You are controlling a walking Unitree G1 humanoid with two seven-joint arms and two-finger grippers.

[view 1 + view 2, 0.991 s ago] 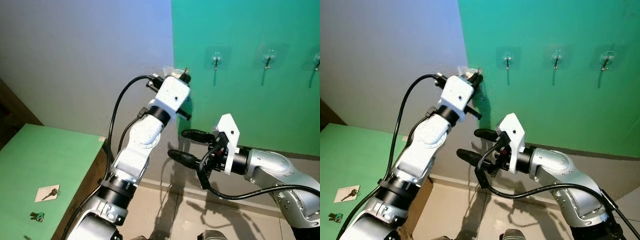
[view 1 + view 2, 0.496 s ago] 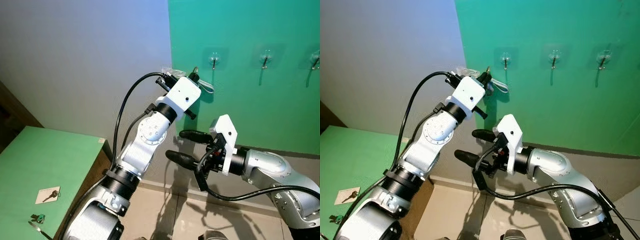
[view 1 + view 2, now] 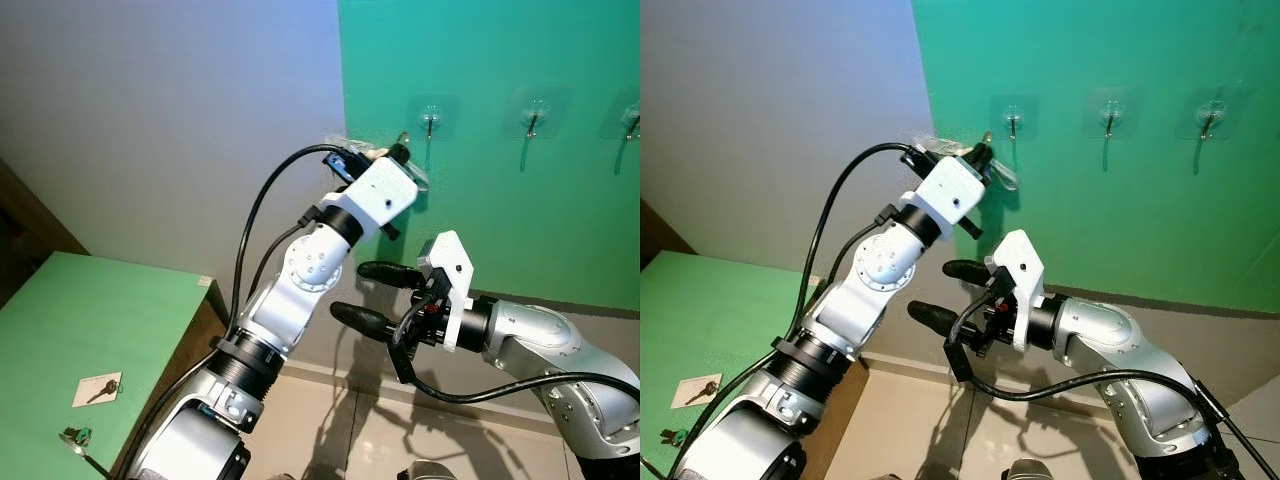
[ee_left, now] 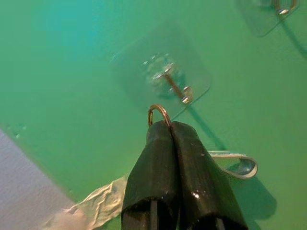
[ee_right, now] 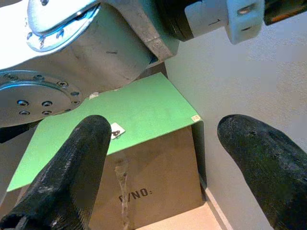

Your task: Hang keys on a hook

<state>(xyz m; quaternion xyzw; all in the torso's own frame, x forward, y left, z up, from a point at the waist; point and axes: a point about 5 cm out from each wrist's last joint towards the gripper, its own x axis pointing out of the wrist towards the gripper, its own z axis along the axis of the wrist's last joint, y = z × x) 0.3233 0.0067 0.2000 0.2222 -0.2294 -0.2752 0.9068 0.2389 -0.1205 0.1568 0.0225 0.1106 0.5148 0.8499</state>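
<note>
Green tabletop point(image 3: 120, 320): at 8 o'clock in the head view, carrying a spare key on a white tag point(image 3: 97, 389) and a small green-tagged key point(image 3: 72, 437) near its front edge.

Left gripper point(image 4: 165, 132): raised to the green wall panel point(image 3: 560, 220), fingers pressed fully together on a thin brass-coloured metal key ring point(image 4: 159, 113); only the ring's upper arc pokes out past the tips.

Key ring position: just below and beside the leftmost clear adhesive wall hook point(image 4: 173, 86), at about 7 o'clock from its metal prong, close but not yet over it. A pale clear strap point(image 4: 237, 163) loops out beside the fingers; what hangs from it cannot be told.

Handling, as a judgement: light, stiff, thin wire, smooth and likely slippery between hard pads; prone to swivel if pinched off-centre. Best held low on the loop, as now, leaving the top arc free to pass over the prong. Little force needed; adhesive plate could peel under a hard push.

Right gripper point(image 3: 365, 292): held at chest height at 6 o'clock from the left one, fingers spread wide, gripping nothing, well apart from the wall.

Remaining hooks: middle clear hook point(image 3: 534, 118) and right clear hook point(image 3: 630, 120) at 2 o'clock, both bare.
</note>
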